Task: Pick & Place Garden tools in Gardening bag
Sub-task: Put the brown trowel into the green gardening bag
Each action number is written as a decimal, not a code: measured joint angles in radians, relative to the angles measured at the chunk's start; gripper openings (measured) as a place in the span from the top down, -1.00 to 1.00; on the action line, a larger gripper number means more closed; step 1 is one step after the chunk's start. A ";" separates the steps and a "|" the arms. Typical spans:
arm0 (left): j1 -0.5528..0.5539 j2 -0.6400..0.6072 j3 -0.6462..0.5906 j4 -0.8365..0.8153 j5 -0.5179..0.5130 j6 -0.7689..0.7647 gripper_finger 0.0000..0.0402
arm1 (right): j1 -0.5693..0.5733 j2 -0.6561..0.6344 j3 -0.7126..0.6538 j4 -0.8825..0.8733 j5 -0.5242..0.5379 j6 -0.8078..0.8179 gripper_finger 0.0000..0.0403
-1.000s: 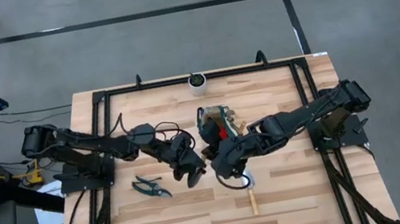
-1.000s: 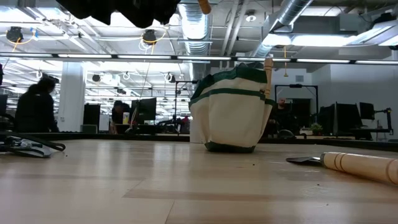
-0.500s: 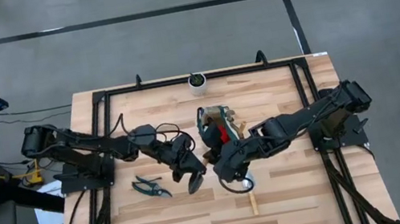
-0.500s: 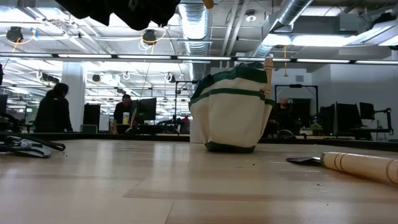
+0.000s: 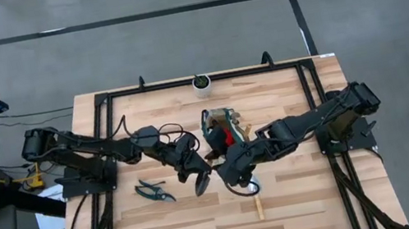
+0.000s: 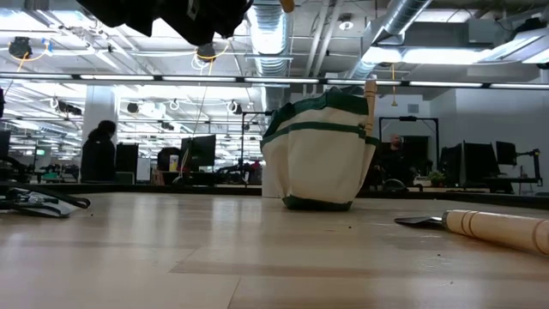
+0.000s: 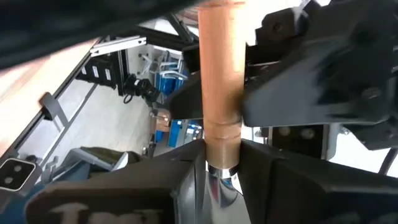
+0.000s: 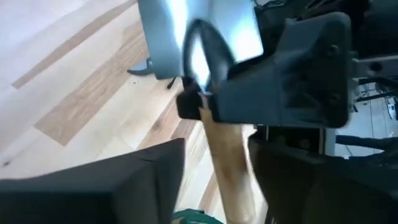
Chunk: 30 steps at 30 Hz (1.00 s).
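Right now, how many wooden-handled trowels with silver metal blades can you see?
3. One trowel is in the left gripper, another lies on the wooden table, a third's handle sticks out of the cream-and-green fabric bag. Others may hide inside.

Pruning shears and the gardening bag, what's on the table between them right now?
In the high view, between the pruning shears and the gardening bag sits the left gripper, shut on a trowel. In the low view, the wood between them is bare.

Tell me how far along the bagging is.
Done: the bag holds a red-and-black item and a wooden-handled tool. In hand: a trowel above the table, left gripper shut on it, right gripper open around its handle. Left: that trowel, the pruning shears and a second trowel on the table.
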 joint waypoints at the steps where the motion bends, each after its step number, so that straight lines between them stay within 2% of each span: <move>1: 0.000 0.000 0.000 0.000 0.003 0.003 0.74 | 0.003 -0.003 0.000 0.002 0.000 0.008 0.06; 6: 0.003 0.000 0.000 0.006 0.006 0.029 0.74 | 0.011 -0.060 0.015 -0.041 0.000 0.078 -0.20; 11: 0.025 -0.005 0.000 0.015 0.011 0.058 0.74 | 0.010 -0.131 0.014 -0.143 0.001 0.205 -0.24; 13: 0.037 -0.010 0.000 0.023 0.011 0.086 0.74 | 0.010 -0.168 0.014 -0.204 -0.009 0.317 -0.24; 16: 0.050 -0.022 0.001 0.034 0.011 0.157 0.74 | 0.010 -0.237 0.014 -0.327 -0.061 0.567 -0.24; 19: 0.062 -0.038 0.000 0.041 0.012 0.297 0.75 | 0.011 -0.293 0.014 -0.418 -0.088 0.833 -0.24; 22: 0.071 -0.054 0.000 0.041 0.010 0.462 0.75 | 0.022 -0.310 0.013 -0.416 -0.065 1.028 -0.24; 26: 0.070 -0.073 0.000 0.040 -0.033 0.614 0.74 | 0.024 -0.279 0.013 -0.300 0.018 1.217 -0.24; 30: 0.070 -0.088 -0.001 0.040 -0.039 0.731 0.73 | 0.023 -0.214 0.013 -0.122 0.033 1.270 -0.24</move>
